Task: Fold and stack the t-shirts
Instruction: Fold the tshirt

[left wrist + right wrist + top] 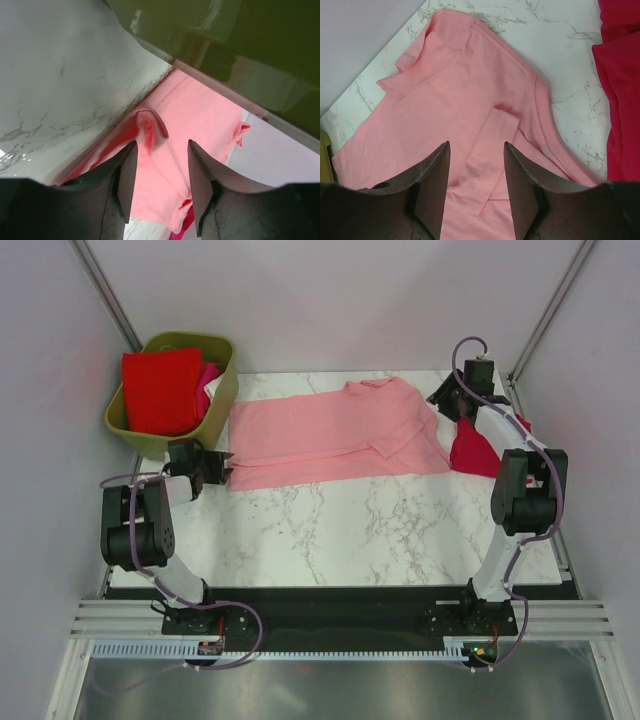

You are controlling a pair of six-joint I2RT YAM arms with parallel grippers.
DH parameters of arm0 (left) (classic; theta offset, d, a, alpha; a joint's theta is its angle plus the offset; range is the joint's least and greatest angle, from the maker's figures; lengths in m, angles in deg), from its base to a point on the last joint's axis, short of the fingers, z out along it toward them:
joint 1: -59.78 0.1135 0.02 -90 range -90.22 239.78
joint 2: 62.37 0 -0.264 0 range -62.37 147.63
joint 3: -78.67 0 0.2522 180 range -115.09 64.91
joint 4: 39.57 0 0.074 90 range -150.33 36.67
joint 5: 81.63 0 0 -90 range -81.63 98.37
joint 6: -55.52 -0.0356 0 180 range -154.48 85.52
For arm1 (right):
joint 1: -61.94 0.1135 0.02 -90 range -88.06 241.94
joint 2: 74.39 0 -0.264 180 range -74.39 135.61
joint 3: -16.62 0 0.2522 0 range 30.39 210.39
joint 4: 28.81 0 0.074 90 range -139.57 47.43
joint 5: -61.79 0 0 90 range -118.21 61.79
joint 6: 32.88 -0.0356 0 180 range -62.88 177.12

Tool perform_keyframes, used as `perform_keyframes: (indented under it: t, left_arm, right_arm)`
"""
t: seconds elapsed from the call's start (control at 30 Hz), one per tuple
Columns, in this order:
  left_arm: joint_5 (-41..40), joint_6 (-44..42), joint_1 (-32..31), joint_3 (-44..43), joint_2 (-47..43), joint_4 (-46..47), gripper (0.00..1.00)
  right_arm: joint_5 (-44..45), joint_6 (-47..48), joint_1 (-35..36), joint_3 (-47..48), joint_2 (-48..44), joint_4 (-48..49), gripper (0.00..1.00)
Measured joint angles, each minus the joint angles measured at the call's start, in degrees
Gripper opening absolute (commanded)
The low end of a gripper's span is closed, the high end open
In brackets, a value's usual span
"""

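Top external view: the light pink t-shirt lies flat on the tabletop. Its long axis runs straight away from the basket, with the hem at the basket end and the collar pointing away. My left jaws, spread and empty, sit at the hem corner beside the basket. My right jaws, also spread and empty, hover over the sleeve farthest from the basket.
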Motion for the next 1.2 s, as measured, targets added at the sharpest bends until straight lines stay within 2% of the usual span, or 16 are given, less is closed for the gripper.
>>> perform_keyframes:
  t: [0.13,0.2,0.4,0.6,0.8,1.07,1.2]
  left_arm:
    - [1.6,0.0,-0.1,1.4,-1.8,0.4,0.56]
    - [2.7,-0.2,-0.5,3.1,-4.3,1.8,0.56]
    - [3.6,-1.1,-1.7,10.3,-18.1,4.8,0.55]
    - [0.4,-1.1,-1.7,21.0,-31.2,5.0,0.61]
    - [-1.0,-1.1,-1.7,23.2,-33.7,3.4,0.6]
    - [-3.3,-1.0,-1.8,28.9,-33.7,4.7,0.57]
    - [-5.6,-0.3,-2.4,29.6,-33.3,4.9,0.57]
  right_arm:
    - [0.2,0.0,0.1,-3.9,-2.4,1.5,0.53]
    - [0.2,-0.2,0.1,-8.9,-6.1,2.6,0.52]
    - [1.8,-1.5,0.2,-24.9,-20.0,6.7,0.46]
    - [4.2,-5.0,0.3,-39.9,-28.0,12.2,0.5]
    - [5.8,-7.6,0.4,-46.0,-27.1,15.1,0.53]
    - [10.5,-11.5,0.4,-46.6,-21.5,20.2,0.52]
    - [12.3,-13.2,0.4,-45.4,-17.7,20.9,0.48]
